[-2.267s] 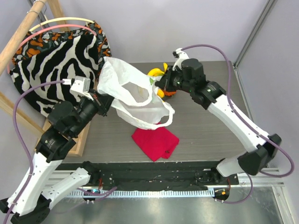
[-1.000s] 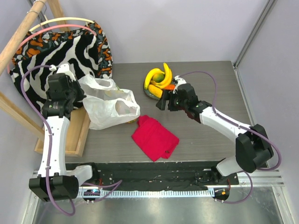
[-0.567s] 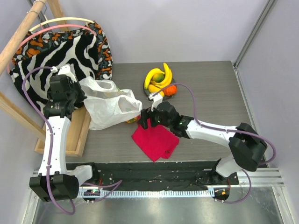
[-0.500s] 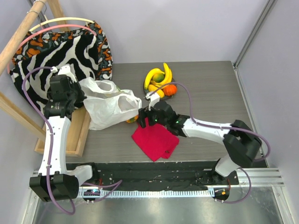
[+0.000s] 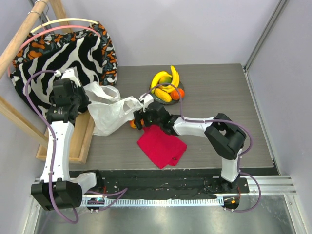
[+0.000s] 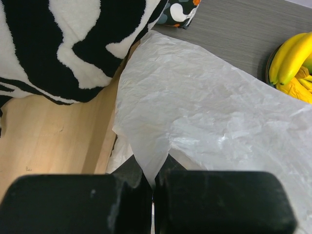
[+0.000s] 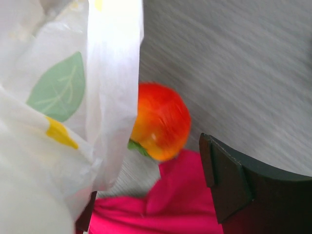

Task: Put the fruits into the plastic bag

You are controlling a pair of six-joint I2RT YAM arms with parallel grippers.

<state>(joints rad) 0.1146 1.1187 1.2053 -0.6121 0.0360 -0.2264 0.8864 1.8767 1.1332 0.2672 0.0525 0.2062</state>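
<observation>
Plastic bag (image 5: 111, 111) hangs from the left gripper over the left part of the table (image 5: 219, 97) – the gripper (image 6: 153, 171) is clamped tight on a fold of its film. Right gripper (image 5: 138, 121) sits low at the bag's mouth, jaws apart and holding nothing. One red-orange fruit (image 7: 161, 126) (blurred in the wrist view) rests just ahead of its fingers, partly behind the bag's film and touching the red cloth (image 5: 163, 146). Bananas (image 5: 165, 83) lie farther back – outside the bag

Grey table (image 5: 219, 102): plastic bag (image 5: 105, 117) left, red-orange fruit (image 7: 161, 127) beside it, red cloth (image 5: 162, 145) nearer front.
</observation>
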